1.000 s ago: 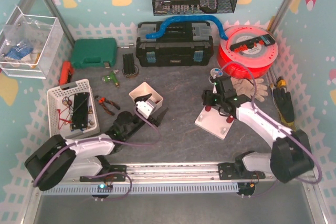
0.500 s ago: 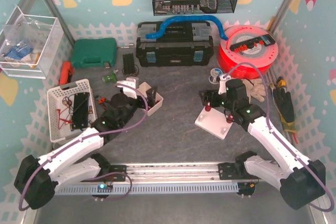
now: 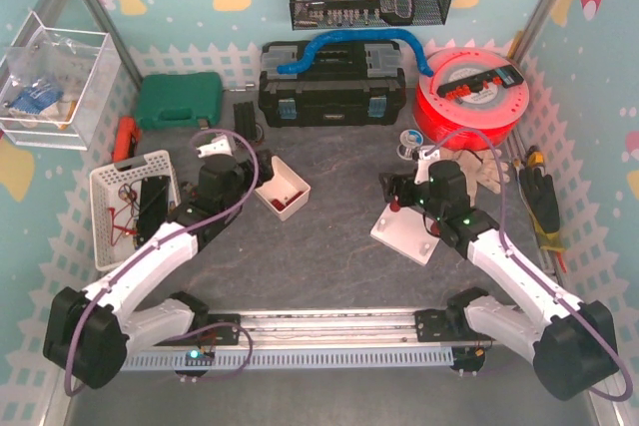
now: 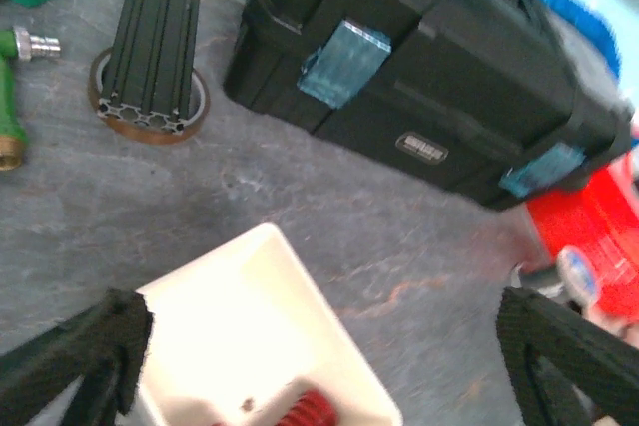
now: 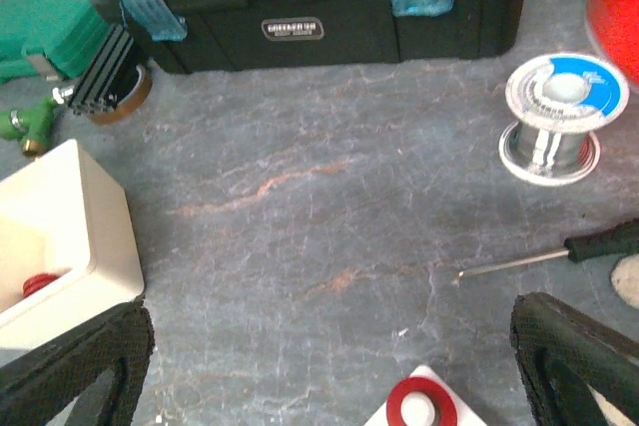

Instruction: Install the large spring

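Red spring (image 4: 300, 413), white bin (image 4: 240, 331), grey veined table (image 4: 329, 209), black toolbox (image 4: 439, 67)

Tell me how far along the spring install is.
Nothing looks installed: the red spring lies in the white bin. In hand: the left gripper hovers over that bin, jaws open; the right gripper hovers open by the base plate. To do: grasp, carry, seat it.

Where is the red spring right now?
Top view, left of centre: the red spring lies inside the white bin, in front of the black toolbox.
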Available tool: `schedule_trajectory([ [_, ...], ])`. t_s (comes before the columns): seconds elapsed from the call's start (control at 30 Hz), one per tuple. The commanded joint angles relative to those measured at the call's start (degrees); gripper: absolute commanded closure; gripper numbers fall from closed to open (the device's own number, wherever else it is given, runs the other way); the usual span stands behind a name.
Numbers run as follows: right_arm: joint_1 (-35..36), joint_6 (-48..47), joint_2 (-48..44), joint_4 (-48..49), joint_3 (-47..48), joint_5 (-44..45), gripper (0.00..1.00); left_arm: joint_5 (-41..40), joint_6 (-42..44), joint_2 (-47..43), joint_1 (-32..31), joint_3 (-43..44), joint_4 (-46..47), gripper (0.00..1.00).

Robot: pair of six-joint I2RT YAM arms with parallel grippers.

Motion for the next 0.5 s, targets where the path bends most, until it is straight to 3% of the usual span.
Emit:
schedule_trajectory([
  [0.0, -0.09, 0.44, -1.37, 7.69, -1.6, 3.16, 0.03, -2.45, -10.15, 1.59, 0.4, 2.94, -1.87, 0.11],
  [0.13, -0.09, 2.55, -2.4, 5.25, -3.09, 6.78, 0.04, -1.91, -14.68, 5.79, 0.4, 5.16, -4.33, 0.27],
  [0.3, -0.09, 4.2, -3.7, -8.48, 1.07, 6.5, 0.04, -0.91, -16.24, 18.95, -0.07, 23.58, -24.06, 0.41],
  [0.47, -0.09, 2.22, -2.8, -16.95, 3.72, 3.63, 0.04, 0.74, -20.91, 29.49, -0.38, 35.99, -33.96, 0.55],
])
